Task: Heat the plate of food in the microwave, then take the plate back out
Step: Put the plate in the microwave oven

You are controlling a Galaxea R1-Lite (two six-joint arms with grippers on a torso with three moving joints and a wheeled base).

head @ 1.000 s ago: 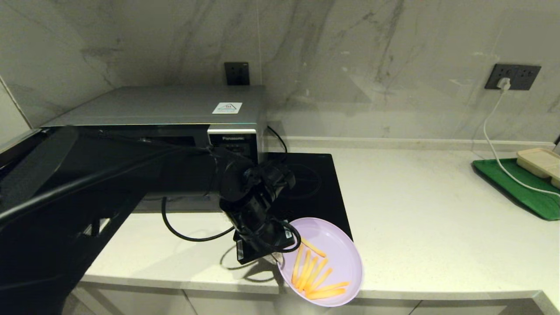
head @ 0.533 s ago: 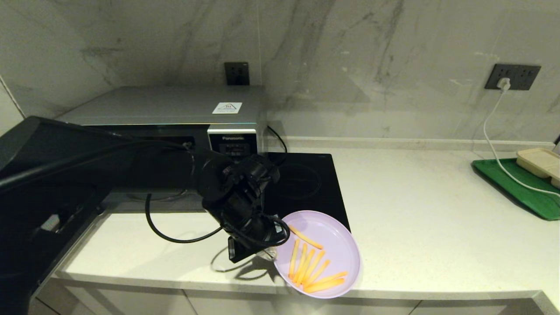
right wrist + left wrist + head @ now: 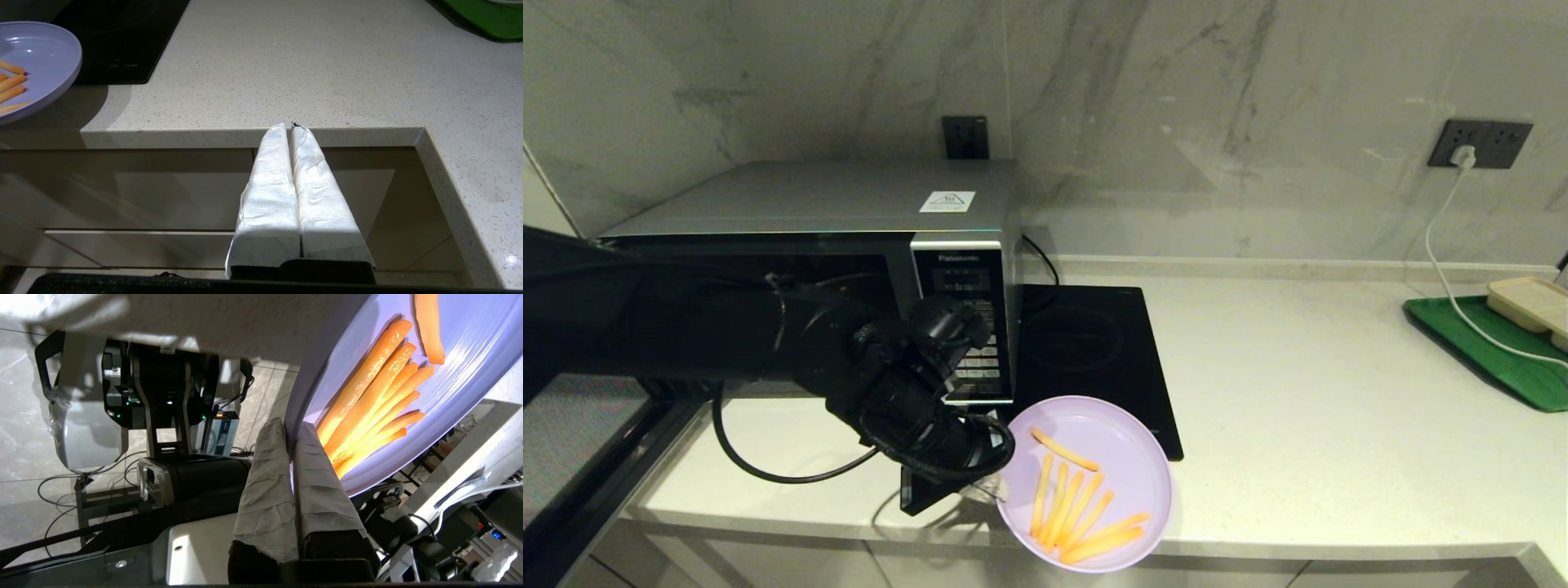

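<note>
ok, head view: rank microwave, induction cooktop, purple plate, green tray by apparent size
1. microwave
2. induction cooktop
3. plate of food, though it is nearer the camera and held up by the left gripper
4. green tray, cut off by the frame edge, so unsure

Microwave: door glass and lower front largely hidden behind the left arm; keypad legends too small to read. Plate of food: rim nearest the microwave covered by the left hand. Beige tray, far from the microwave: cut off at the frame edge.
</note>
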